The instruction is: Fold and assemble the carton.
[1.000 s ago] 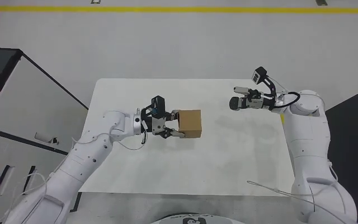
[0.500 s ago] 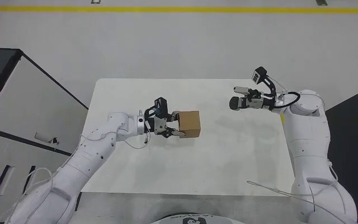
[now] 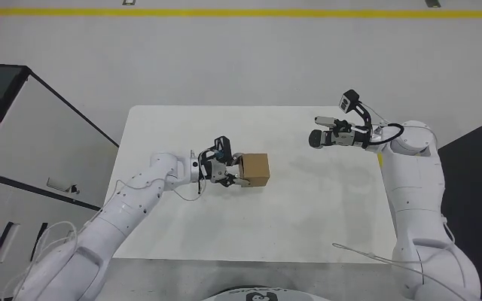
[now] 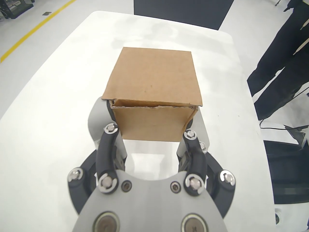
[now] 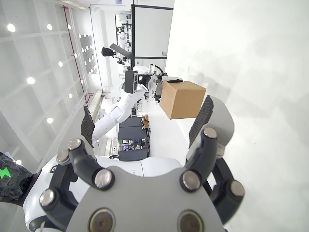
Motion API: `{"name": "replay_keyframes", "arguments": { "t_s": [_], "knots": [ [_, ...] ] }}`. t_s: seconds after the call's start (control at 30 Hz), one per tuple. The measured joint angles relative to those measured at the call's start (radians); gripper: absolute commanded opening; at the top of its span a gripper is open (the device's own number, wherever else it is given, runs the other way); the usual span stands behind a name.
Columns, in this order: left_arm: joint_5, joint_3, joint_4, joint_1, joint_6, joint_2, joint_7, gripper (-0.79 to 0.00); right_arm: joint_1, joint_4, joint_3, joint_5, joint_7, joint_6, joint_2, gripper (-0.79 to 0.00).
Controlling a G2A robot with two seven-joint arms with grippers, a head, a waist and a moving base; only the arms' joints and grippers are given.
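Precariously, the carton (image 3: 254,169) above the counter (image 3: 316,218) is pinched at one end by the left jaws, the right jaws gaping empty well apart from it; an uneven squeeze could pop its loose end flap (image 4: 149,121).

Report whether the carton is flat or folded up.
Folded up: the carton forms a cube, its top flap down over the front wall.

I have the carton (image 3: 254,169) between my left gripper's (image 3: 235,171) fingers, jutting straight ahead of it over the table (image 3: 316,218). My right gripper (image 3: 312,139) sits well beyond the carton, ahead and rightward.
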Motion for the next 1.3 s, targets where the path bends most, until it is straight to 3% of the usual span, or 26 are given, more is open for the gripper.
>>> {"name": "replay_keyframes", "arguments": {
  "t_s": [0.43,0.87,0.9,0.93,0.97,1.03,1.3],
  "knots": [
    [0.208,0.092,0.173,-0.053,0.055,-0.047,0.274,-0.785,0.000,0.000,0.000,0.000,0.000,0.000,0.000,0.000],
    [0.258,0.153,0.310,-0.088,0.068,-0.093,0.379,-0.785,0.000,0.000,0.000,0.000,0.000,0.000,0.000,0.000],
    [0.259,0.155,0.317,-0.089,0.068,-0.096,0.385,-0.736,0.000,0.000,0.000,0.000,0.000,0.000,0.000,0.000],
    [0.260,0.157,0.327,-0.092,0.067,-0.099,0.393,-0.563,0.000,0.000,0.000,0.000,0.000,0.000,0.000,0.000],
    [0.262,0.159,0.334,-0.094,0.067,-0.101,0.398,-0.462,0.000,0.000,0.000,0.000,0.000,0.000,0.000,0.000],
    [0.268,0.164,0.348,-0.097,0.066,-0.105,0.410,0.000,0.000,0.000,0.000,0.000,0.000,0.000,0.000,0.000],
    [0.295,0.170,0.376,-0.103,0.057,-0.110,0.471,0.000,0.000,0.000,0.000,0.000,0.000,0.000,0.000,0.000]
  ]
}}
